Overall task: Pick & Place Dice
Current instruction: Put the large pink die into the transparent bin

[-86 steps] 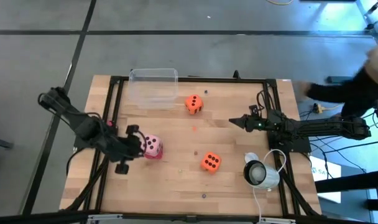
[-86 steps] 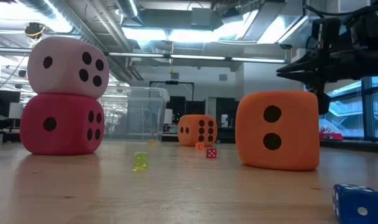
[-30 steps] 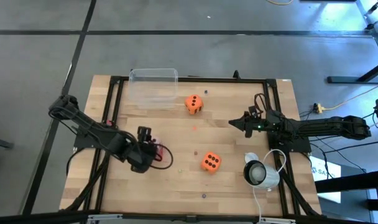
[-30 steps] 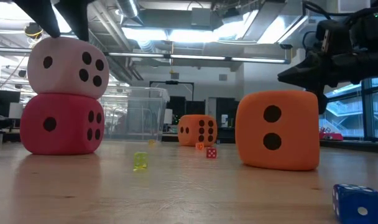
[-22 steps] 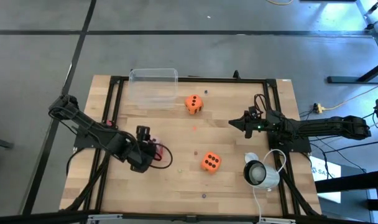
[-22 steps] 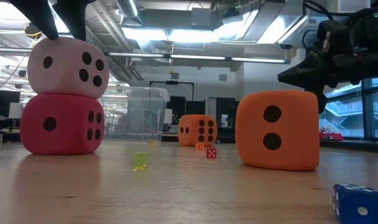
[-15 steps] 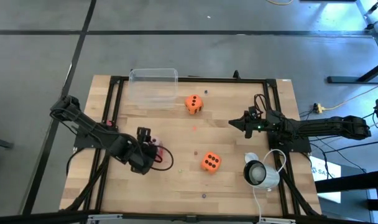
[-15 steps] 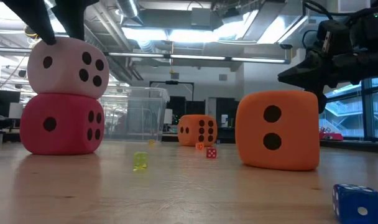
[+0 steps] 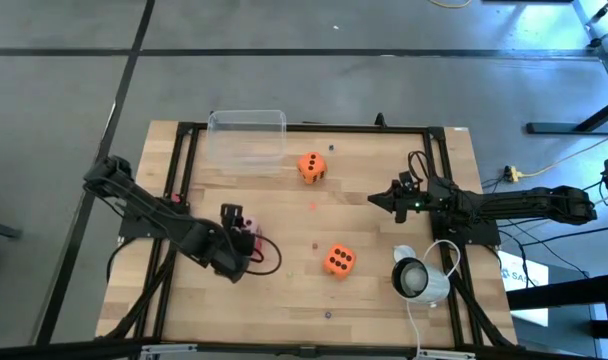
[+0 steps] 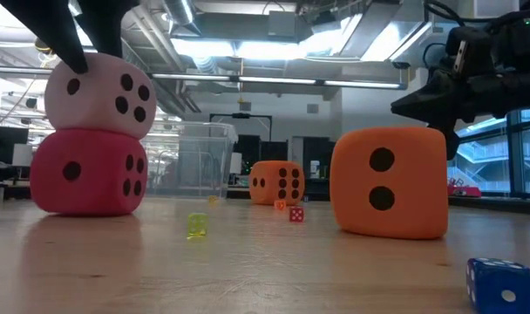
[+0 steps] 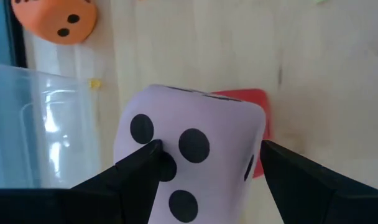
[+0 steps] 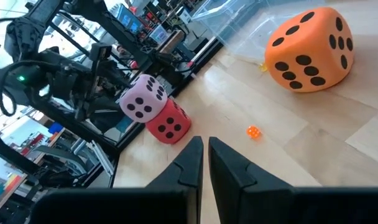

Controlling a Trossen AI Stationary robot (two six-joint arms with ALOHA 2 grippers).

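With its fingers (image 11: 137, 168) spread to either side of the pink die (image 11: 190, 158) and apparently just touching its faces, the left gripper (image 11: 204, 171) risks toppling the stack: any sideways drag as it closes or lifts could slide this die off the red die (image 10: 86, 170) directly beneath it. The pink die already sits slightly askew on the red one, so the balance looks marginal. Pink die: pale, soft-looking cube with rounded corners and dark pips, lying between the fingers. One orange die (image 9: 338, 260) rests on the table well clear of this gripper, the other (image 9: 311, 166) farther off. Right gripper (image 9: 376, 197), fingers pressed together, waits across the table.
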